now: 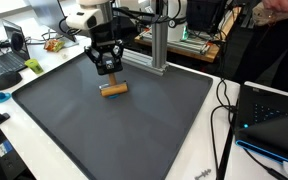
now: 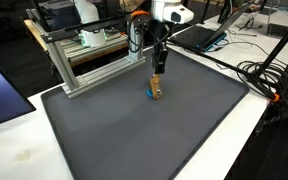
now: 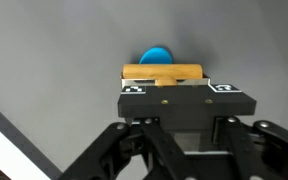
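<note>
I hold a short wooden piece above the dark mat point(image 1: 134, 130), with a blue piece point(image 3: 156, 56) touching its far side. My fingers are partly closed on the wooden piece. I judge it best to stay centred across the wooden piece and move slowly, as it may roll.

In an exterior view the gripper point(image 1: 107, 70) hangs on its white arm, holding a short tan wooden piece point(image 1: 113, 88). The piece is held above a dark grey mat point(image 1: 134, 130). The fingers are partly closed on the piece. The mat covers a white table point(image 1: 206, 150). Behind the gripper stands an aluminium frame point(image 1: 158, 45). An open laptop point(image 1: 4, 60) sits at one edge of the table and a second laptop point(image 1: 274, 115) at the opposite edge, with black cables point(image 1: 224, 105) beside it.
</note>
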Robot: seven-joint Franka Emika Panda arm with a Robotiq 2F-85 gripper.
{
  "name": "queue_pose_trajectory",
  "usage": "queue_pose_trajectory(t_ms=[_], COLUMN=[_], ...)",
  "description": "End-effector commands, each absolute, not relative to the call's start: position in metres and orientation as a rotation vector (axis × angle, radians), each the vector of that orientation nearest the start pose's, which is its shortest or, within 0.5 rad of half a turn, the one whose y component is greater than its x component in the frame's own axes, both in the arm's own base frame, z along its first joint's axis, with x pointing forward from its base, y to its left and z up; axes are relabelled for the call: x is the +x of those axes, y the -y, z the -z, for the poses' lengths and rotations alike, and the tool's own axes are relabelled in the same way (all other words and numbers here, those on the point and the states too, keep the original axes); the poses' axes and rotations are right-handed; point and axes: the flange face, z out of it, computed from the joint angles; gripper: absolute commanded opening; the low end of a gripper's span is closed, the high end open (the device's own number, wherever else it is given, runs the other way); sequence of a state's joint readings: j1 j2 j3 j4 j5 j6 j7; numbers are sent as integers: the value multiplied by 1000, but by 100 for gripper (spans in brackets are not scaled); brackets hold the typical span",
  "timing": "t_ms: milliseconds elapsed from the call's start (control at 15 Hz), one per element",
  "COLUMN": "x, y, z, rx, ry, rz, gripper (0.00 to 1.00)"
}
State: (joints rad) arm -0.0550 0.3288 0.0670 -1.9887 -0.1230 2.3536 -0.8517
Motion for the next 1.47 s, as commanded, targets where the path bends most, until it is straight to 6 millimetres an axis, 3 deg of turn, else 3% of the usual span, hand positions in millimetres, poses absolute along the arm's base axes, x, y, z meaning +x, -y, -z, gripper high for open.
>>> queue_pose_trajectory(t_ms=[0, 1400], x=[590, 585], y=[8, 21], z=[-266, -261], rx=[-2861, -2880], ry=[1418, 1386], rz=[-153, -235], gripper=[22, 22])
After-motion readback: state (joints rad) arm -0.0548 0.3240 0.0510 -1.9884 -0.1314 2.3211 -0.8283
